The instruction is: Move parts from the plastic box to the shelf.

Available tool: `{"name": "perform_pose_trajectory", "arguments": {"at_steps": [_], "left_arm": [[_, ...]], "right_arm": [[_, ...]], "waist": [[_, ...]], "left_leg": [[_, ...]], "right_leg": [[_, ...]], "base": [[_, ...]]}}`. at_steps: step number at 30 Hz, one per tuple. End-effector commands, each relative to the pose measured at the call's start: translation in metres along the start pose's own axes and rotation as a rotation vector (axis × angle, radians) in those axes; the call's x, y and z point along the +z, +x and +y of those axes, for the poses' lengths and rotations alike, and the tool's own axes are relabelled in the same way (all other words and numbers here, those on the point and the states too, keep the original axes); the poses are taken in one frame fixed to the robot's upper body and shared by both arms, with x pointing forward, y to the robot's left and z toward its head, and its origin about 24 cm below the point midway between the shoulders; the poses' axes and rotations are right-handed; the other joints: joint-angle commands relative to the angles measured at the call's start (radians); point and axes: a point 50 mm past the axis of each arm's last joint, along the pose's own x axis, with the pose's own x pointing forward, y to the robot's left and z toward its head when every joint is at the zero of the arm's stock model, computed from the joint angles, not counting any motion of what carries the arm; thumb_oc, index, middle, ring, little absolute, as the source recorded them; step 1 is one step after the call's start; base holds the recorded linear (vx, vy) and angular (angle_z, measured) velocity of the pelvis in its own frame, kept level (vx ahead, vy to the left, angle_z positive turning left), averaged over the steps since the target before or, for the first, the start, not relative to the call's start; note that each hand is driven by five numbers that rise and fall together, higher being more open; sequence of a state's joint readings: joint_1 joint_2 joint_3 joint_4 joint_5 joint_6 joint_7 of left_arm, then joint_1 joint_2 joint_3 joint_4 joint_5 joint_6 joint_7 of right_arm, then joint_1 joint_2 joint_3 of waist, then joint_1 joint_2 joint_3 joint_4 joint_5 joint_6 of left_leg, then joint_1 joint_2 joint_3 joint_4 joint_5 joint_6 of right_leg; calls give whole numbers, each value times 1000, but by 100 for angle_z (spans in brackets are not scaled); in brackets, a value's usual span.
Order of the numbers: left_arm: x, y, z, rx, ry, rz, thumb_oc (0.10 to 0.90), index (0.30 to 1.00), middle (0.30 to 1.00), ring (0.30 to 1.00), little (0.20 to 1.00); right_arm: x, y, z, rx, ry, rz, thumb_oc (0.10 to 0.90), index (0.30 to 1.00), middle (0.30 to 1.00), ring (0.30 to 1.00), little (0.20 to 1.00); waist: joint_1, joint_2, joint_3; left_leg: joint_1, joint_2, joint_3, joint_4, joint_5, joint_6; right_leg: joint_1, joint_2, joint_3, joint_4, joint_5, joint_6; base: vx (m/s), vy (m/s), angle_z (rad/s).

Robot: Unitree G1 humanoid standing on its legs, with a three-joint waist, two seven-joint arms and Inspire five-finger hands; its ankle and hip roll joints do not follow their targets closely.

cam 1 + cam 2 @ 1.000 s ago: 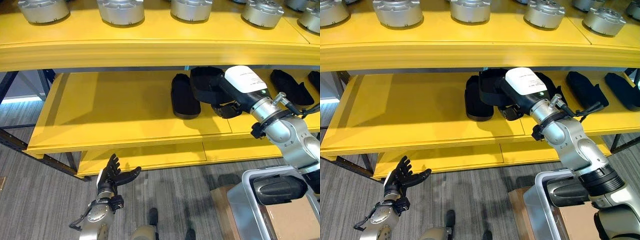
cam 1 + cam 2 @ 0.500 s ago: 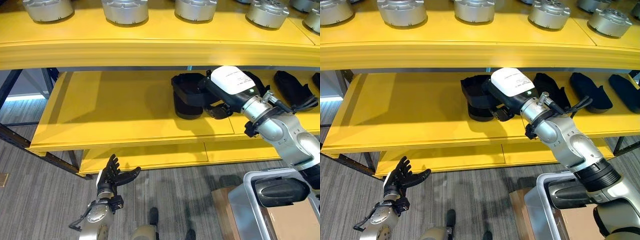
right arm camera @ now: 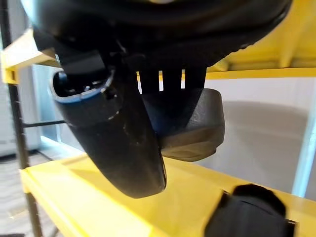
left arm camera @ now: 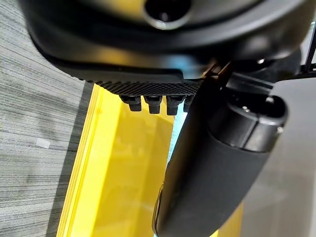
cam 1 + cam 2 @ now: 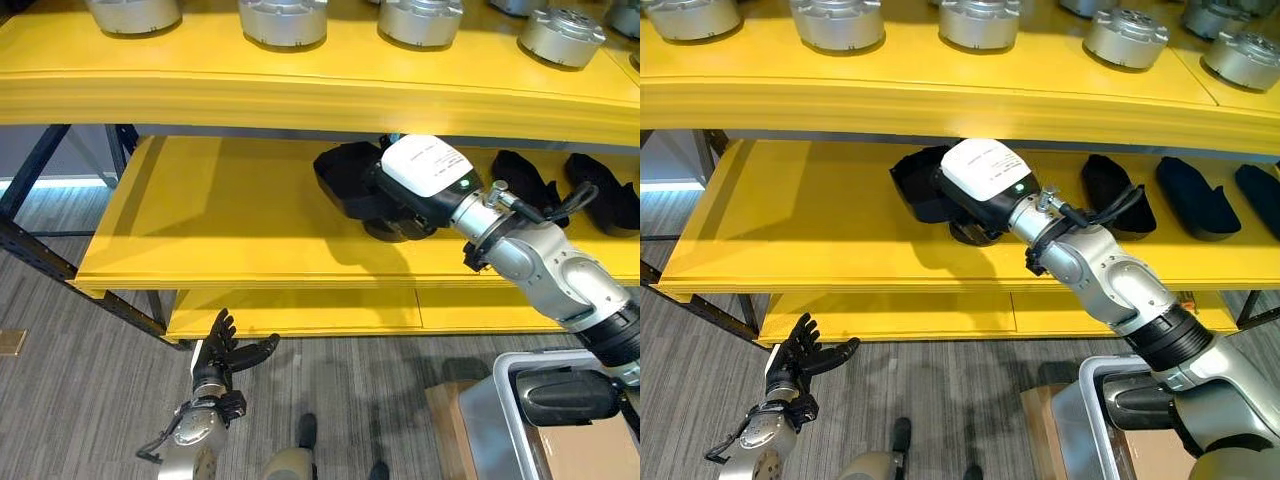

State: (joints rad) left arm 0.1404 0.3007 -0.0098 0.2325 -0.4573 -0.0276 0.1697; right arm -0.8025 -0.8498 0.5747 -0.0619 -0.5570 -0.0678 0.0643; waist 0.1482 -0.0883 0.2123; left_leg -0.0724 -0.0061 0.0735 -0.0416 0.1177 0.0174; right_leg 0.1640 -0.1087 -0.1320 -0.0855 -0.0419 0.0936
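Low at the left, above the grey carpeted floor [image 5: 80,400], the left hand [image 5: 225,352] hangs with fingers spread, holding nothing. On the yellow middle shelf [image 5: 220,220], the right hand [image 5: 965,205] curls its fingers round a black moulded part [image 5: 345,180], held just over the shelf board. Further right lie more black parts [image 5: 1115,195]. Silver round housings [image 5: 285,15] line the top shelf, and a grey plastic box [image 5: 500,410] stands at lower right.
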Motion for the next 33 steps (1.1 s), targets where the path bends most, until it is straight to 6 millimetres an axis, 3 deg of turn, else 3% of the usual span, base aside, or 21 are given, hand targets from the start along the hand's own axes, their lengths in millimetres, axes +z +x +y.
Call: {"name": "perform_pose_trajectory", "arguments": {"at_steps": [1,17,20,23,24,25,26,27,28,30,33], "left_arm": [[36,2,3,-46,81,-179,900,1000,1000,1000,1000],[42,3,1,-66,103,-202,900,1000,1000,1000,1000],[55,7,-4,-105,143,-244,900,1000,1000,1000,1000],[66,12,-9,-135,188,-279,900,1000,1000,1000,1000],[70,14,-11,-147,195,-294,900,1000,1000,1000,1000],[71,14,-12,-147,192,-297,900,1000,1000,1000,1000],[77,15,-14,-147,179,-321,900,1000,1000,1000,1000],[81,16,-11,-121,122,-337,900,1000,1000,1000,1000],[79,16,-9,-117,122,-334,900,1000,1000,1000,1000],[74,14,-8,-110,123,-318,900,1000,1000,1000,1000],[69,13,-11,-117,103,-301,900,1000,1000,1000,1000]], "right_arm": [[3,30,-87,-409,-104,-33,400,300,300,300,300],[1,38,-83,-496,23,20,400,300,300,300,300],[-1,37,-86,-510,3,27,400,300,300,300,300],[-2,38,-90,-526,-3,30,400,300,300,300,300],[1,42,-96,-544,-2,19,400,300,300,300,300],[1,42,-97,-546,-5,17,400,300,300,300,300],[3,50,-98,-550,3,21,400,300,300,300,300],[5,54,-109,-576,1,15,400,300,300,300,300],[5,54,-108,-570,-16,14,400,300,300,300,300],[1,50,-98,-537,-15,31,400,300,300,300,300],[-1,46,-93,-527,-4,38,400,300,300,300,300]], "waist": [[24,-54,-180],[68,-62,-150],[69,-56,-125],[42,-21,-84],[31,0,-60],[32,0,-58],[43,18,-44],[48,10,-5],[52,4,-1],[53,-20,-9],[42,-24,-29]], "left_leg": [[-57,81,-23,35,-38,-64],[-130,56,-39,108,-77,-48],[-176,43,-63,167,-108,-29],[-163,41,-87,180,-121,-3],[-162,48,-96,183,-117,4],[-168,48,-95,187,-117,3],[-147,64,-85,187,-139,-1],[-104,75,-85,224,-185,-55],[-105,77,-89,257,-204,-65],[-113,65,-84,283,-218,-69],[-122,60,-103,291,-220,-76]], "right_leg": [[26,-98,-36,25,20,71],[-5,-121,-58,41,50,86],[-85,-133,-58,193,77,96],[-228,-128,-40,438,174,95],[-284,-112,-28,514,175,92],[-296,-114,-24,530,169,91],[-338,-186,-79,486,117,72],[-309,-276,-141,146,175,91],[-295,-306,-136,119,217,105],[-260,-280,-134,120,204,107],[-248,-271,-152,138,190,108]], "base": [[4,6,4],[5,8,5],[-26,97,7],[-39,157,13],[-80,111,25],[51,79,44],[258,-230,-15],[303,-293,-38],[222,-364,-59],[91,-140,21],[55,-84,57]]}}
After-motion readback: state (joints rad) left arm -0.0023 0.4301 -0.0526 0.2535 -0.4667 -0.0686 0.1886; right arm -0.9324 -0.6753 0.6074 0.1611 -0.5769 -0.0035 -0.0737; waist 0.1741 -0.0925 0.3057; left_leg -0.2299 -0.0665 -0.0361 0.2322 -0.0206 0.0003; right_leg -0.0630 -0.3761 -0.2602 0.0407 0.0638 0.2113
